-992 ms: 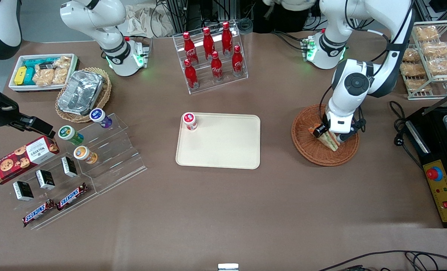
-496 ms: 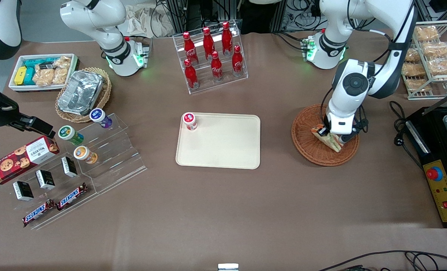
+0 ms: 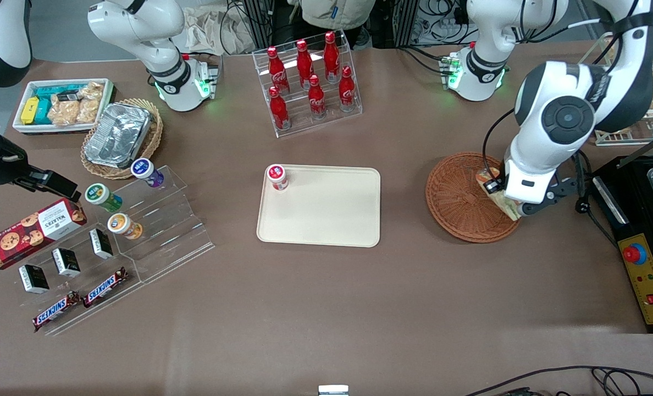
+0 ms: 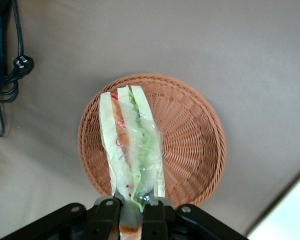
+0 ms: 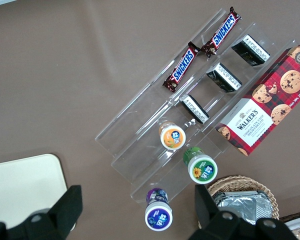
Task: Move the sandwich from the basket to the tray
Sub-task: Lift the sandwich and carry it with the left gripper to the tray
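Note:
My left gripper (image 3: 503, 197) is shut on the sandwich (image 3: 502, 202), a wrapped pale wedge with red and green filling, and holds it lifted above the reddish-brown wicker basket (image 3: 461, 198), over the basket's rim toward the working arm's end of the table. In the left wrist view the sandwich (image 4: 131, 145) is pinched between the two fingers of the gripper (image 4: 132, 209) and hangs well above the basket (image 4: 190, 145), which has nothing in it. The cream tray (image 3: 326, 212) lies flat at the table's middle, toward the parked arm from the basket.
A small red-lidded jar (image 3: 277, 177) stands on the tray's corner. A rack of red cola bottles (image 3: 310, 82) stands farther from the front camera. A black appliance with a red button (image 3: 642, 242) and a cable (image 3: 582, 187) lie beside the basket, at the working arm's end.
My gripper has risen with the sandwich out of the basket and drifted toward the working arm's end of the table. The basket now has nothing in it.

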Action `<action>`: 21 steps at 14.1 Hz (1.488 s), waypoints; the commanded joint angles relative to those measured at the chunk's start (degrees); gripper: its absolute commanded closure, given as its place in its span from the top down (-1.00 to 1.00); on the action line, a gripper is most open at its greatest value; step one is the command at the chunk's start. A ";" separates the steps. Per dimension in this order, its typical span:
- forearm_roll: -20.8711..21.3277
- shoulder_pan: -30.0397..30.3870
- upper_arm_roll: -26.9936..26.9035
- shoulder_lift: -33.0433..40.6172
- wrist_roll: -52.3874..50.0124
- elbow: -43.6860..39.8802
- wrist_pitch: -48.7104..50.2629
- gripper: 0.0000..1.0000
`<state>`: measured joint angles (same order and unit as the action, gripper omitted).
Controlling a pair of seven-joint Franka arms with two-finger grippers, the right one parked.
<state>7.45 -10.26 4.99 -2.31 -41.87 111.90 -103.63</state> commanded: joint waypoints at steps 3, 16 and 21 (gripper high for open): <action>-1.03 -0.29 4.58 -8.31 7.41 -19.23 17.82 -1.00; -1.91 -7.49 15.93 -11.65 15.59 -13.03 -1.81 -1.00; -2.27 -12.41 15.84 -20.35 14.97 -12.67 -14.56 -1.00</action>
<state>5.39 -21.20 21.22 -19.69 -27.57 100.23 -115.05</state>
